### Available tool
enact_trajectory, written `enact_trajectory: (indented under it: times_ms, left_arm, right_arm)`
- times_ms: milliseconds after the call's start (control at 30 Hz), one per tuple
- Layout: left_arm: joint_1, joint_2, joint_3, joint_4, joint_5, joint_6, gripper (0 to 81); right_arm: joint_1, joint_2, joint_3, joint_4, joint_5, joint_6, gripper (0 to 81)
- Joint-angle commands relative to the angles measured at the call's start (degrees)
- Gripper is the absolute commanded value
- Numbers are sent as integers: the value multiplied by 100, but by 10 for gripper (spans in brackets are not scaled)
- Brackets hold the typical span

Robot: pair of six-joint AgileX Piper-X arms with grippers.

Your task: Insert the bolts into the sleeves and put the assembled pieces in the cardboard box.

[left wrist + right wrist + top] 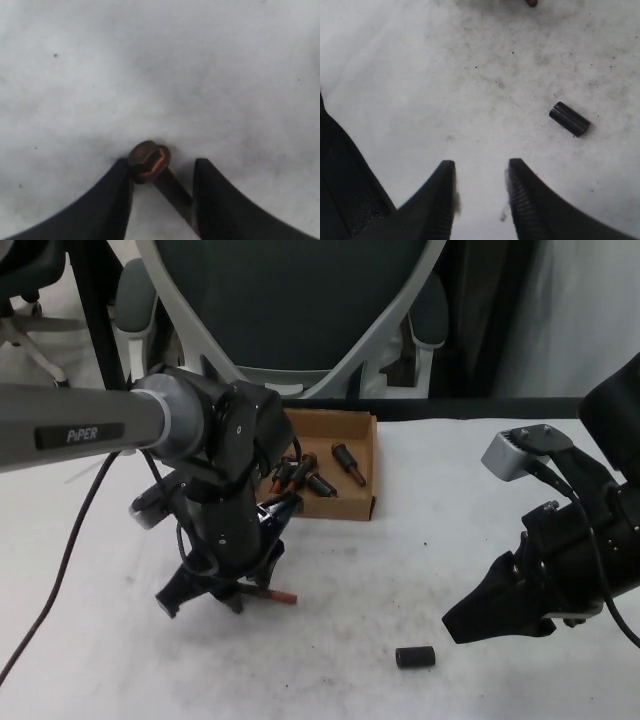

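Sleeve: one black sleeve (417, 657) lay on its side close to the near edge of the tabletop (400, 550), right of the middle, touched by neither arm.
Right gripper: the right gripper (481, 162) hung well above the tabletop near the sleeve, on the side toward the right edge. Its fingers were spread with nothing between them.
Left gripper: the left gripper (162, 167) sat low on the tabletop left of the middle. Its fingers were parted and straddled the bolt, not clamped on it.
Bolt: the bolt (149, 161) lay flat and askew between those fingers, its hex head touching one finger and its shank slanting toward the other.
Cardboard box: the cardboard box (373, 468) stood at the far edge near the middle, with several assembled pieces (300, 478) inside.
Step in hand: we judged this to be the pick-up of a bolt for one more pairing.
Next move: we expected the left fingers to close. Since the bolt lay askew, it might swivel as they met it. The right arm would need to shift over the sleeve and take it by its sides, leaving one open end free.
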Motion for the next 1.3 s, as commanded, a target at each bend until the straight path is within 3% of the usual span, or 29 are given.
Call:
enact_trajectory:
  times_ms: [0, 167, 467, 600, 767, 900, 1267]
  left_arm:
    - [61, 141, 27, 56, -546, 1099, 343]
    - [61, 141, 27, 133, -729, 1903, 300]
    - [36, 141, 27, 188, -1096, 3564, 300]
    - [41, 141, 27, 329, -1098, 3837, 300]
    - [32, 141, 27, 606, -915, 3153, 300]
    - [32, 141, 27, 888, -387, 1904, 300]
    - [-97, 141, 27, 900, 1144, -79, 300]
  right_arm:
    - [5, -67, -5, 25, -74, -56, 339]
    - [5, -67, -5, 25, -74, -56, 339]
    - [5, -67, -5, 67, -72, -44, 339]
    - [5, -67, -5, 65, -88, -44, 339]
    - [5, -67, -5, 95, -87, -44, 339]
    - [5, -67, -5, 124, -87, -44, 339]
    - [5, -67, -5, 140, -221, -44, 339]
